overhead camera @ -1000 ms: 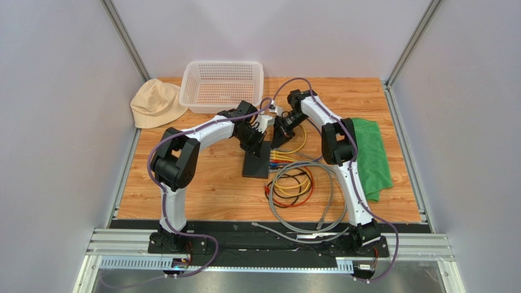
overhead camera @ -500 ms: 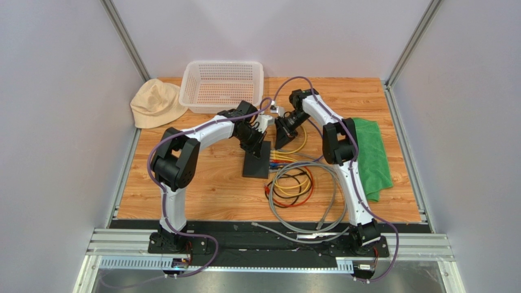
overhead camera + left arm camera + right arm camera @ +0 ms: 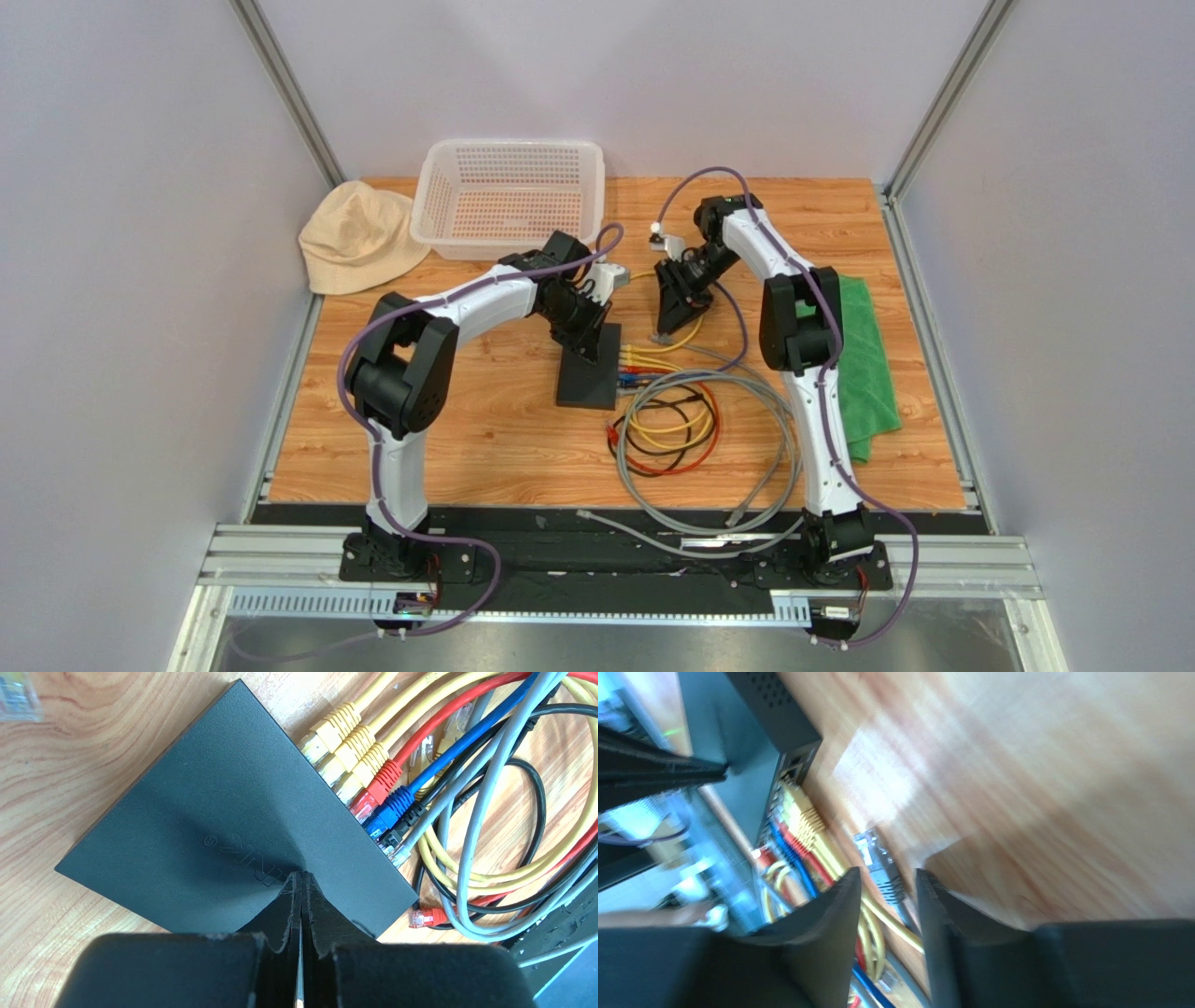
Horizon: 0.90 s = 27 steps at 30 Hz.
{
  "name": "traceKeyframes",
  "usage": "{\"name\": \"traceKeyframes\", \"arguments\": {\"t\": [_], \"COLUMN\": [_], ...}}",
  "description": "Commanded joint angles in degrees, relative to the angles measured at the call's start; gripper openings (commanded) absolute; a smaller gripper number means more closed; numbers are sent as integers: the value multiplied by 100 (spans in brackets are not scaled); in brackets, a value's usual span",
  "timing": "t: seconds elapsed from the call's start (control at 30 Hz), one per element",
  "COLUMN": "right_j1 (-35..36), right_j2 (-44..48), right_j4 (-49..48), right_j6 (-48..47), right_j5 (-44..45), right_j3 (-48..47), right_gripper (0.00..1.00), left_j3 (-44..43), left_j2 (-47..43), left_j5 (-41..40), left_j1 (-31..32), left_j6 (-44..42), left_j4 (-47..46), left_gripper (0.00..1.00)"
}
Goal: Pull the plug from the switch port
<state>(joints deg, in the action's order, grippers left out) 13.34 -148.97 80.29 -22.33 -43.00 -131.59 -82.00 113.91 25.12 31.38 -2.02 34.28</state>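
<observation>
Robot lab, grey enclosure walls (image 3: 126, 350), aluminium rails (image 3: 968, 563)

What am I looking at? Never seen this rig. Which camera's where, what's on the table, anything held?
Two robot arms bolted at the near edge of a table. The wide picture is from a fixed camera above and behind; the other two from a camera on each wrist. The left gripper is shut, tips resting on the black switch, with yellow, red and blue cables plugged in. The right gripper is open, holding nothing; a loose grey plug lies beyond it. Also there: basket, hat, green cloth.
</observation>
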Motion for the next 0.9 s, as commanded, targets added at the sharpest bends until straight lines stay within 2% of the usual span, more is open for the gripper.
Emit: {"name": "traceKeyframes", "arguments": {"t": [0.0, 0.1, 0.23, 0.3, 0.33, 0.47, 0.67, 0.87], "right_j1": [-77, -121, -183, -218, -227, -218, -209, -218], "right_j2": [762, 1421, 2387, 2722, 2811, 3049, 3022, 3751], "right_j4": [-1111, -1314, -1350, -1349, -1428, -1823, -2140, -2272], "right_j6": [141, -148, -772, -1018, -1063, -923, -597, -702], "right_j5": [732, 1249, 2127, 2296, 2436, 2726, 3245, 3333], "right_j3": [-43, 378, 1869, 2337, 2792, 3541, 3711, 4456], "right_gripper": [46, 50, 52, 52, 52, 52, 52, 52], "left_j3": [140, -70, -457, -536, -537, -581, -265, -159], "left_j2": [9, 52, 245, 263, 272, 369, 194, 70], "left_j5": [-105, -43, 54, 177, 255, 397, 388, 406], "left_j1": [-17, -166, -404, -526, -571, -747, -835, -826], "left_j6": [-150, -158, -62, 0, 61, 184, 141, 70], "left_j4": [-167, -176, -229, -264, -273, -71, -185, -203], "left_gripper": [0, 0, 0, 0, 0, 0, 0, 0]}}
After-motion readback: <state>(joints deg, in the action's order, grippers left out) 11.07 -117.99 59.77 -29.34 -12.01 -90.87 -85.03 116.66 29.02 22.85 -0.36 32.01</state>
